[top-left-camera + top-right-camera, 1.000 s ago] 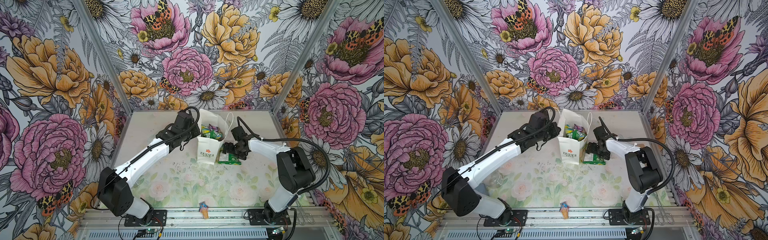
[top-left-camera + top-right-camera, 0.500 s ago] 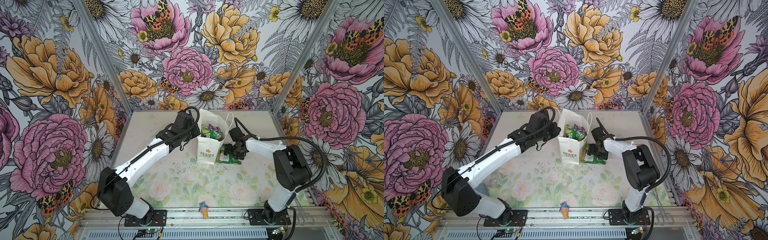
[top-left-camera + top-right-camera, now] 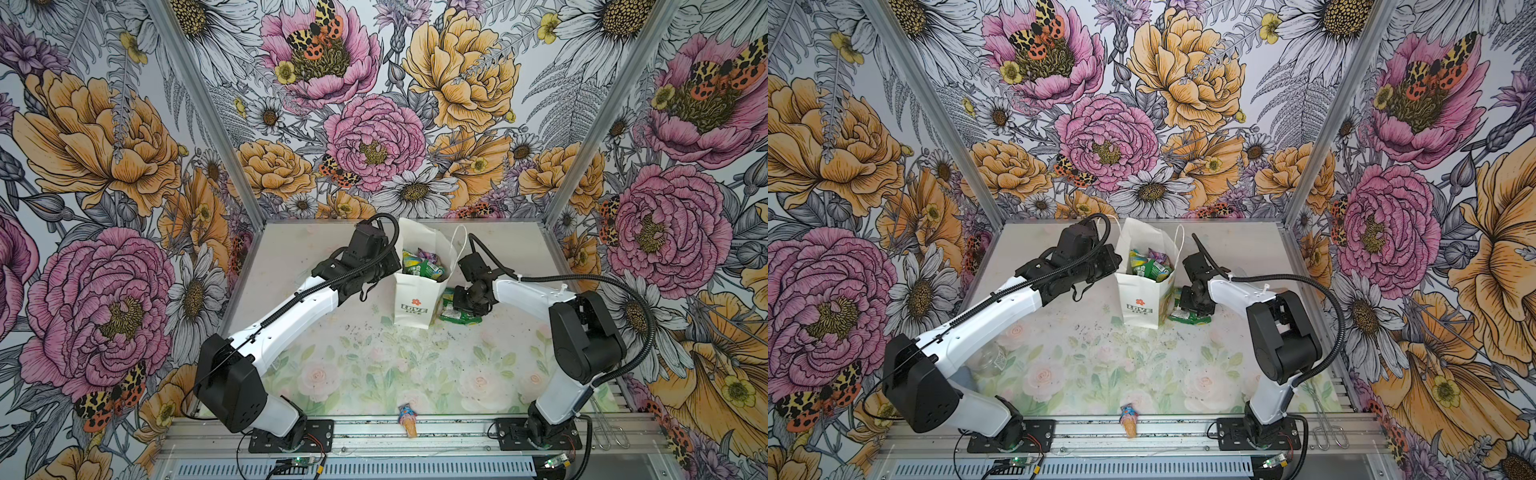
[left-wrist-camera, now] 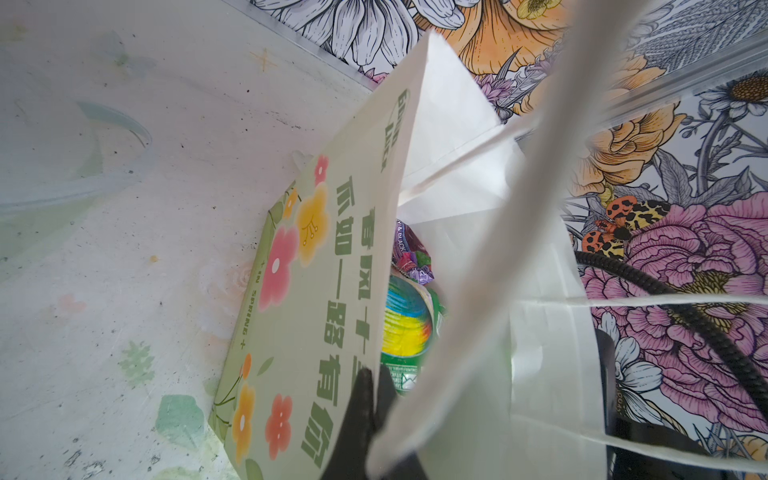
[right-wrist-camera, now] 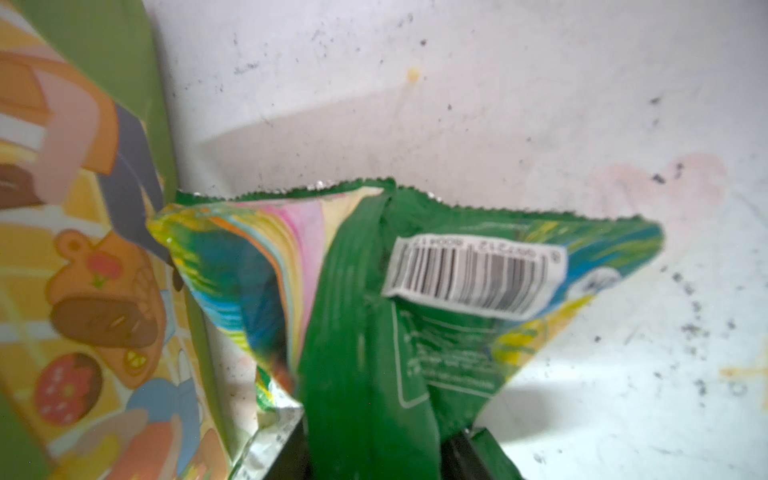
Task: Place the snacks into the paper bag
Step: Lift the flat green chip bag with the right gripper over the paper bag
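Near the tabletop's (image 3: 374, 361) far edge, the left gripper's (image 4: 371, 401) jaws pinch the "LOVE LIFE" paper bag's (image 3: 415, 297) rim, while the right gripper's (image 5: 374, 455) jaws pinch a barcoded green packet (image 5: 457, 332) beside it.

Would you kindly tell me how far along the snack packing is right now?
Done: several snacks sit inside the paper bag. In hand: the left gripper pinches the bag's rim, and the right gripper grips the green packet on the table beside it. Left: lifting that packet into the bag.
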Robot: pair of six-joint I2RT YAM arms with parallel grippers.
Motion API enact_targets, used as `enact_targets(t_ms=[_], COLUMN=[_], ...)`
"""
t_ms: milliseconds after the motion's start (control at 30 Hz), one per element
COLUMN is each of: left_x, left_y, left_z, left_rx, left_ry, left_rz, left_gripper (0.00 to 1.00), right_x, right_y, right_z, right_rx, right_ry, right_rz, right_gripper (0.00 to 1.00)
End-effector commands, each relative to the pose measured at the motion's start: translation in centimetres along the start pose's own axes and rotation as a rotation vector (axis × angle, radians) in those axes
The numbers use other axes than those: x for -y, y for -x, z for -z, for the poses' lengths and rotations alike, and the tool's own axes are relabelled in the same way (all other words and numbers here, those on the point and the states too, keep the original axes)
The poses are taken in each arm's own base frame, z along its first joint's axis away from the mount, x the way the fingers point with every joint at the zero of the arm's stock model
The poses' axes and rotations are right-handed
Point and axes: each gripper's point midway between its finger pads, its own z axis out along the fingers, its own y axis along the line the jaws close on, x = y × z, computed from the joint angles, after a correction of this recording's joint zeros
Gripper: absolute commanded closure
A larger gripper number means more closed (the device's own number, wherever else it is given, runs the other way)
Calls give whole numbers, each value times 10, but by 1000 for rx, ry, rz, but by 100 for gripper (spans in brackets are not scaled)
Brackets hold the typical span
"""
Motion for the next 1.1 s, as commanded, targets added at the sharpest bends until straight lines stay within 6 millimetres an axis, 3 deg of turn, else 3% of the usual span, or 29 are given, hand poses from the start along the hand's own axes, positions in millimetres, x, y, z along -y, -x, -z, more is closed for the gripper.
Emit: enact_targets(t_ms=[0,267,467,567,833,1067], left_x=[-1,-1,-2,-3,-4,-3], left_y=[2,2,1,2,1,1], left_z=[5,6,6,6,5,4], left_rx=[6,7,6,8,7,7], left_ry=[-12,-13,-11,-10,-5,-7], left_rz=[12,12,12,13,13,15], left_gripper=[100,100,100,100,100,100], right_x=[1,0,-2,-7,-37,-71], right_y=[0,14,27,37,69,79], right_z=[13,52,89,117,244,347], right_rx=[20,98,188,251,536,737], right_ry=[0,52,105,150,309,474], right_rz=[8,2,1,4,58,128], right_gripper=[69,98,100,100,100,100])
